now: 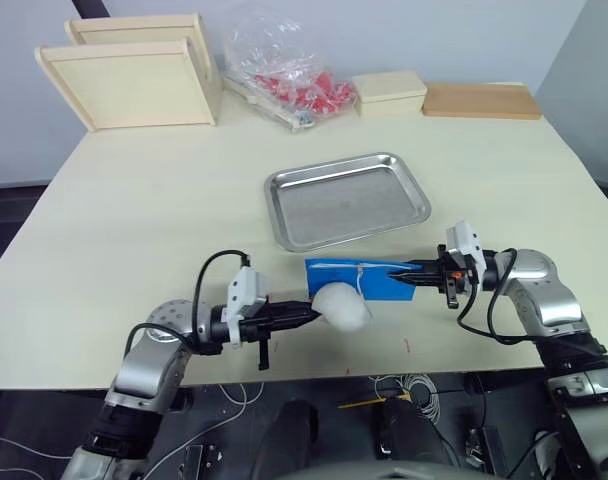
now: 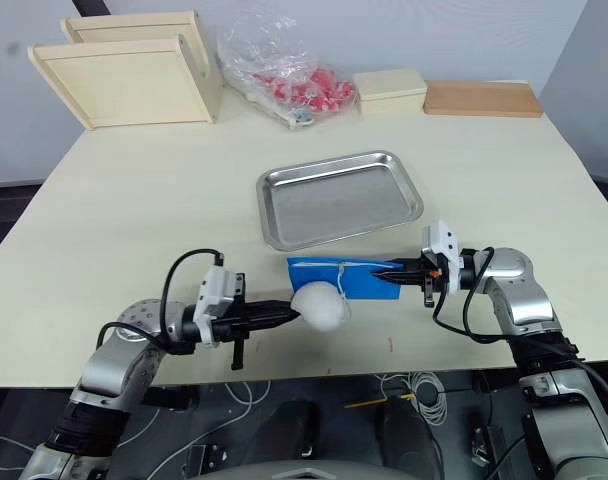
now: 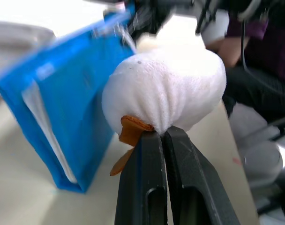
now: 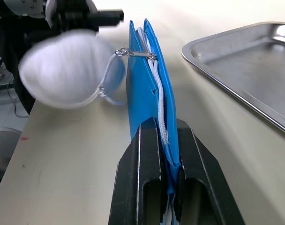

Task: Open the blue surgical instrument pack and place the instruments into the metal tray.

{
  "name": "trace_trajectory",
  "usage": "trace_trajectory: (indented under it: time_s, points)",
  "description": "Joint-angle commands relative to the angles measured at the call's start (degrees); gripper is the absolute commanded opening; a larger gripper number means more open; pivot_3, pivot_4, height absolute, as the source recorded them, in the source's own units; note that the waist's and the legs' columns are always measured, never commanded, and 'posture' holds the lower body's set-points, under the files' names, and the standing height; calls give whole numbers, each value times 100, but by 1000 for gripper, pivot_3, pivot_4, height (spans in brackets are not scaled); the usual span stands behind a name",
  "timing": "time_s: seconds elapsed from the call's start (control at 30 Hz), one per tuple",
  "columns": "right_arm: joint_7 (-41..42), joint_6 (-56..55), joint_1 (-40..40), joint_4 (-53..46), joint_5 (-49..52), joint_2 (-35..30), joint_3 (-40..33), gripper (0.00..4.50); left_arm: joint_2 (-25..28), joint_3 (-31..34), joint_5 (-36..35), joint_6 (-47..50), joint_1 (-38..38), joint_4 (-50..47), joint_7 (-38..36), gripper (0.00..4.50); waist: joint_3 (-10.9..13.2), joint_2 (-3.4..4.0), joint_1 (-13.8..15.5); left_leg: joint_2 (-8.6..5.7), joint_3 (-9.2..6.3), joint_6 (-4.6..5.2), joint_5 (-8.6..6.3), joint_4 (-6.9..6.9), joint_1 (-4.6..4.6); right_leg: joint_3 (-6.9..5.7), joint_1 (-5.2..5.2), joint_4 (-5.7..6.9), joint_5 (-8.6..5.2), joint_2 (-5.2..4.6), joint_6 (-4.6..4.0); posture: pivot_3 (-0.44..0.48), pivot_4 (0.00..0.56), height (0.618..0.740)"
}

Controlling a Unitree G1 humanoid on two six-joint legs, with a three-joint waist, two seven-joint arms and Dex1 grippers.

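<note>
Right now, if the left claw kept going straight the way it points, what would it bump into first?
Probably the blue pack. The left claw is shut on a white ball, and the pack stands just beyond it, though depth is uncertain.

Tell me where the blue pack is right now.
In the head views, the blue surgical instrument pack sits near the table's front edge, just before the metal tray, pinched by the right pincer.

Left gripper [image 1: 306, 316] clamped on a white pom-pom [image 1: 342, 306], forearm low and level, right gripper [image 1: 404, 277] pinching the blue surgical instrument pack [image 1: 369, 278] edge, fingertips of both pointing inward toward each other
</note>
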Motion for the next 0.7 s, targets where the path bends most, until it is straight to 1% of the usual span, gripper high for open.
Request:
trace_trajectory:
  time_s: [0.03, 0.13, 0.27, 0.47, 0.53, 0.7]
  points:
    - [-22, -60, 29, -50, 1, -5, -65, 0, 227, 455, -312, 85, 188, -337, 10, 29, 0, 0, -1, 0, -1, 0, 0, 0, 0, -1, 0, 0, 0, 0, 0, 0, 150, 740]
    - [-7, -75, 46, -54, 0, -12, -58, 0, 423, 802, -475, 151, 326, -372, 36, 29, 0, 0, -2, 0, 2, 0, 0, -1, 1, 0, 0, -1, 0, 0, 0, 0, 150, 740]
    - [6, -118, 52, -34, -11, -11, -60, 0, 557, 1501, -800, 242, 446, -206, 174, 29, 0, 0, -1, 0, 3, 0, 0, -1, 1, -2, 0, -2, -1, 0, -1, 0, 150, 740]
    - [1, -152, 85, -59, -12, 2, -44, 0, 672, 2107, -679, 122, 708, 161, 347, 29, 1, 1, 4, 1, 6, 0, 0, -1, 2, -2, 0, -4, -1, 0, -1, 0, 150, 740]
    - [14, -165, 86, -50, -11, 6, -39, 0, 721, 2213, -516, -20, 774, 381, 365, 29, 0, 0, 4, 1, 7, 0, 0, -1, 2, -3, 0, -5, -1, 0, -1, 0, 150, 740]
    - [51, -198, 78, -22, -2, 14, -44, 0, 647, 2382, -220, -306, 704, 792, 756, 29, 0, 1, 3, 0, 8, 0, 0, -2, 2, -4, 0, -6, -2, 0, -2, 0, 150, 740]
